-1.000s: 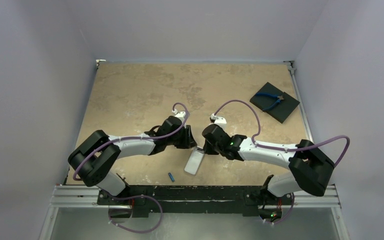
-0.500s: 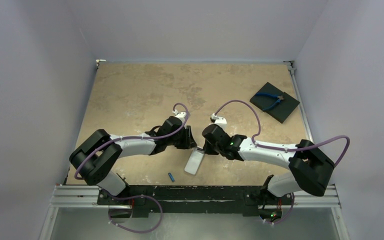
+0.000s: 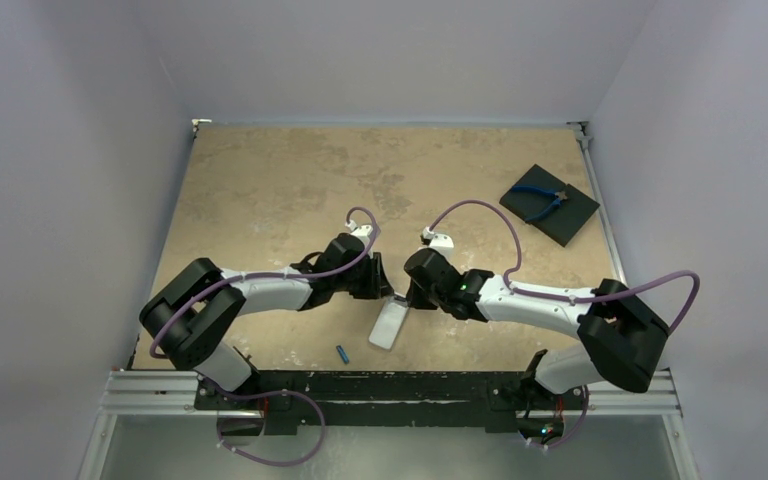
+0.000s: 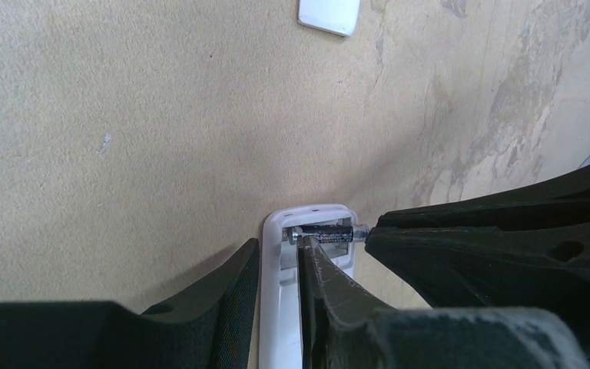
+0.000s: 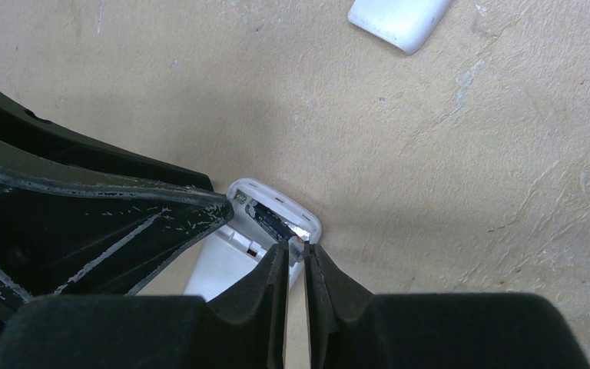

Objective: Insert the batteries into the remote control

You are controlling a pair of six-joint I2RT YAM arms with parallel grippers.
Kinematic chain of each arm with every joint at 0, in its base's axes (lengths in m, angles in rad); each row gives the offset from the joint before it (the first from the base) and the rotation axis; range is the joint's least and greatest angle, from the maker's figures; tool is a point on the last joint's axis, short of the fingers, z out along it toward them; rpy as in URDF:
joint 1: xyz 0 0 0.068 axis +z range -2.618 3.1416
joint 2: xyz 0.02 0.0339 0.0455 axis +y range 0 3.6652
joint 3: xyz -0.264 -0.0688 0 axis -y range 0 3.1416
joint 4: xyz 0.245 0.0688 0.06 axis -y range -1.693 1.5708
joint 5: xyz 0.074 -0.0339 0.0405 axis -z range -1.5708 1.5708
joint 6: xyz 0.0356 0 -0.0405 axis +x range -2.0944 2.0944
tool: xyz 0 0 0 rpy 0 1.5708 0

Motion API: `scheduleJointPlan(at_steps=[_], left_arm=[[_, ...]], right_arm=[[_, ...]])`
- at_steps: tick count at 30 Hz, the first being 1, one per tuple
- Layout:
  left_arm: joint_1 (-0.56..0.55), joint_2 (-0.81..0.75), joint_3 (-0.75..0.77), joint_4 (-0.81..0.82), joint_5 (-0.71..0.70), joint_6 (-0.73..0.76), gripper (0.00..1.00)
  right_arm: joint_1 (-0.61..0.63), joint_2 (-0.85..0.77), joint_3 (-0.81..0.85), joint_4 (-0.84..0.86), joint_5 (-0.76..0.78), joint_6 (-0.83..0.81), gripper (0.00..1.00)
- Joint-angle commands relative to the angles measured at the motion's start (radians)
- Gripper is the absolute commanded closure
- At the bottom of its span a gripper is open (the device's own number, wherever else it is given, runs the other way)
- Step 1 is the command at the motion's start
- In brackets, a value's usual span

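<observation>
The white remote control (image 3: 388, 324) lies back up near the table's front edge, its battery compartment open at the far end. The dark grey-black battery (image 4: 327, 234) lies across that compartment; it also shows in the right wrist view (image 5: 270, 221). My right gripper (image 5: 297, 250) is shut on the battery's metal end at the remote's rim. My left gripper (image 4: 278, 252) clamps the remote's side wall, one finger outside and one inside the compartment. In the top view the left gripper (image 3: 384, 286) and right gripper (image 3: 410, 296) meet over the remote's far end. The bright blue battery (image 3: 342, 352) lies loose to the remote's left.
A small white cover piece (image 4: 329, 15) lies on the table beyond the remote and also shows in the right wrist view (image 5: 399, 19). A black square pad (image 3: 550, 205) with blue-handled pliers (image 3: 543, 199) sits at the back right.
</observation>
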Motion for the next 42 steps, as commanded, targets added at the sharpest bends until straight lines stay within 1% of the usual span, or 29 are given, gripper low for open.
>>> scheduleJointPlan(at_steps=[1, 24, 42], left_arm=[[0.006, 0.005, -0.006, 0.042, 0.014, -0.005, 0.76], [0.006, 0.013, -0.007, 0.052, 0.025, -0.008, 0.78], [0.004, 0.014, -0.031, 0.082, 0.051, -0.022, 0.8]], right_arm=[[-0.003, 0.005, 0.004, 0.011, 0.021, 0.022, 0.8], [-0.003, 0.039, 0.012, 0.036, 0.003, 0.028, 0.81], [-0.002, 0.078, 0.024, 0.08, -0.017, 0.026, 0.85]])
